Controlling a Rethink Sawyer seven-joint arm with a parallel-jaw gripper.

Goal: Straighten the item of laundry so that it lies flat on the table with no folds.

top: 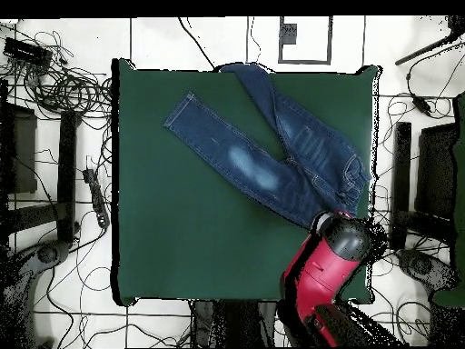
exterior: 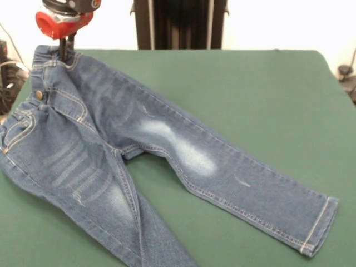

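The item of laundry (exterior: pixel 167 150), a small pair of blue jeans, lies front side up across the green table (exterior: pixel 250 89). One leg stretches flat toward the right, ending in a hemmed cuff (exterior: pixel 320 225). The other leg runs off the picture's bottom edge. My gripper (exterior: pixel 67 51) stands at the far left corner of the waistband, shut on the denim there. Wrinkles bunch around the waistband and pockets. In the overhead view the jeans (top: pixel 272 154) lie across the table's (top: pixel 182 227) far half, one leg hanging past the far edge. The red arm (top: pixel 331 250) hides the gripper.
The robot's dark pedestal (exterior: pixel 179 25) rises behind the table. Tangled cables (top: pixel 64 82) and black stands (top: pixel 68 173) crowd the floor on both sides of the table. The waistband lies close to the table's left edge in the front view.
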